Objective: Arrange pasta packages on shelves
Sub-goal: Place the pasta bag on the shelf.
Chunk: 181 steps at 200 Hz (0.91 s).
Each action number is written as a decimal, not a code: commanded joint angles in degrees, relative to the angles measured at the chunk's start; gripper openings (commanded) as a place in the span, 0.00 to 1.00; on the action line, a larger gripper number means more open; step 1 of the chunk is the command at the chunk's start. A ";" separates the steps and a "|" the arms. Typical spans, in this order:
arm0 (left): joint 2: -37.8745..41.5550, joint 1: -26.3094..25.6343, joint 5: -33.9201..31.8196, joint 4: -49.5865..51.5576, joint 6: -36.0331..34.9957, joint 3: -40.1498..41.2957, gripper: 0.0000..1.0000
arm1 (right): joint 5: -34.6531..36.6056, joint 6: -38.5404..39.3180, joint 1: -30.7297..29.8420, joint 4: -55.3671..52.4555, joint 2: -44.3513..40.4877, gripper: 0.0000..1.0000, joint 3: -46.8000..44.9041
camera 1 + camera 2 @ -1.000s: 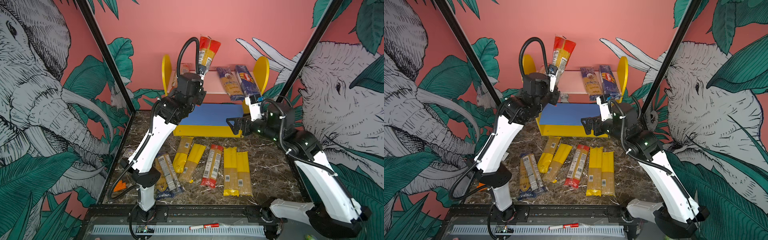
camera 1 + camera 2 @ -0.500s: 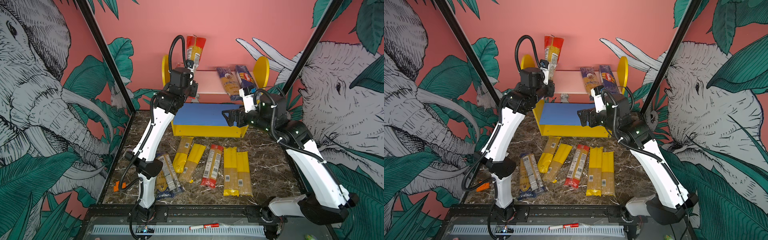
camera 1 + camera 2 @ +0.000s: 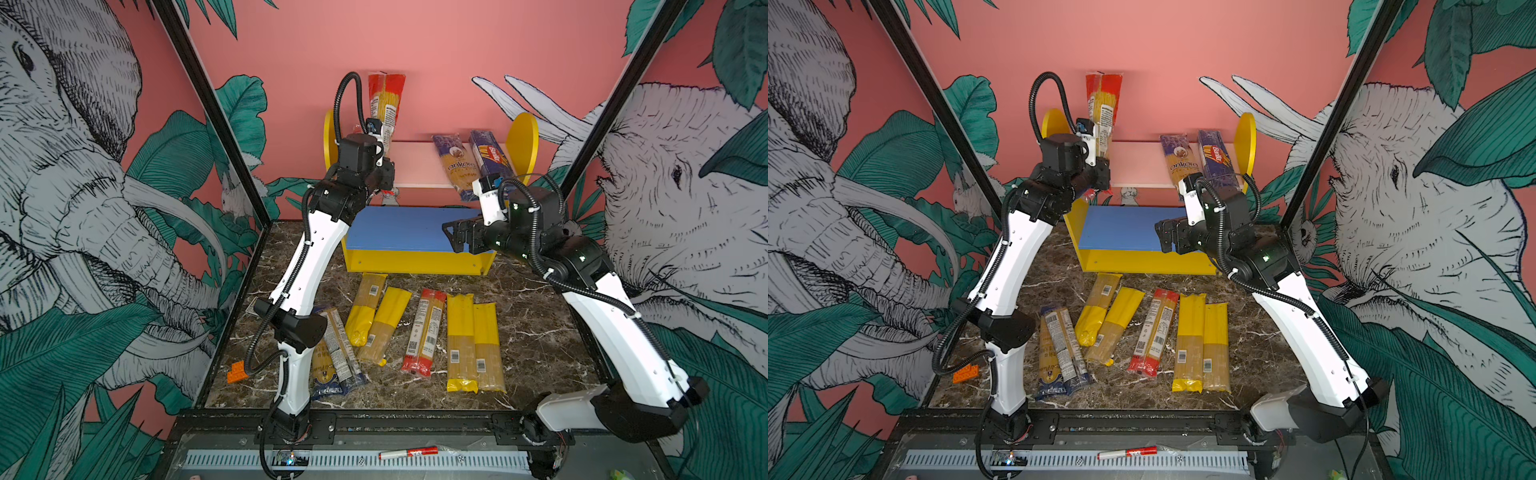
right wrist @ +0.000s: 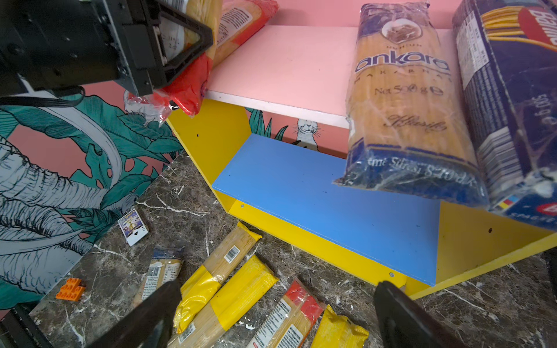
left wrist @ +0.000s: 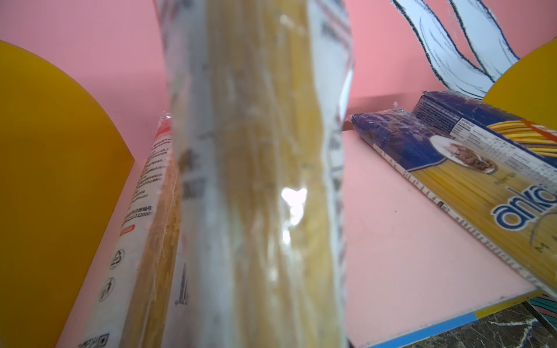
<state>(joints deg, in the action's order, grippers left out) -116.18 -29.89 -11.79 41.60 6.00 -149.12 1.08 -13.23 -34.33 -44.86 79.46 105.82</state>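
Observation:
My left gripper (image 3: 383, 176) is shut on a clear pasta package with red ends (image 3: 386, 99), held nearly upright. Its lower red end (image 4: 187, 87) hangs at the front left corner of the shelves' pale pink upper board (image 3: 415, 162). In the left wrist view the held pack (image 5: 256, 180) hides the jaws. Another clear pack (image 5: 144, 211) lies on that board beside the yellow side panel (image 5: 45, 180). A dark blue Ankara pack (image 3: 459, 166) and a Barilla box (image 3: 490, 156) lie at the board's right. My right gripper (image 3: 457, 237) is open and empty in front of the blue lower board (image 3: 399, 228).
Several pasta packages lie on the marble floor in front of the shelves: yellow-wrapped ones (image 3: 461, 340), a red-ended one (image 3: 424, 332), dark blue ones (image 3: 336, 353). An orange brick (image 3: 237, 371) and a playing card (image 4: 132, 227) lie at the left. A marker pen (image 3: 409, 452) rests on the front rail.
The left arm has carried the held pack leftward toward the shelf's left end and stood it more upright. The right gripper has drifted slightly left and stays open.

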 commanded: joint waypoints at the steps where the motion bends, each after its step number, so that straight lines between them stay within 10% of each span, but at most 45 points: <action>1: 1.93 0.62 0.75 -10.40 0.85 -3.64 0.03 | 1.20 0.32 0.48 0.54 -0.19 0.99 1.01; 106: -1.23 3.28 5.52 -7.88 5.14 -5.57 0.50 | 0.75 -1.46 0.82 -0.88 -2.08 0.99 -0.26; 181: -1.16 3.79 7.11 -7.06 6.80 -4.48 0.55 | 1.35 0.11 1.44 -0.81 -3.07 0.99 -1.89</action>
<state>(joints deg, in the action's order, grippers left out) -118.43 -25.93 -5.91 36.05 11.46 -152.81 1.52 -14.04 -33.43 -45.87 77.60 104.88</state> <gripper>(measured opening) 0.548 0.989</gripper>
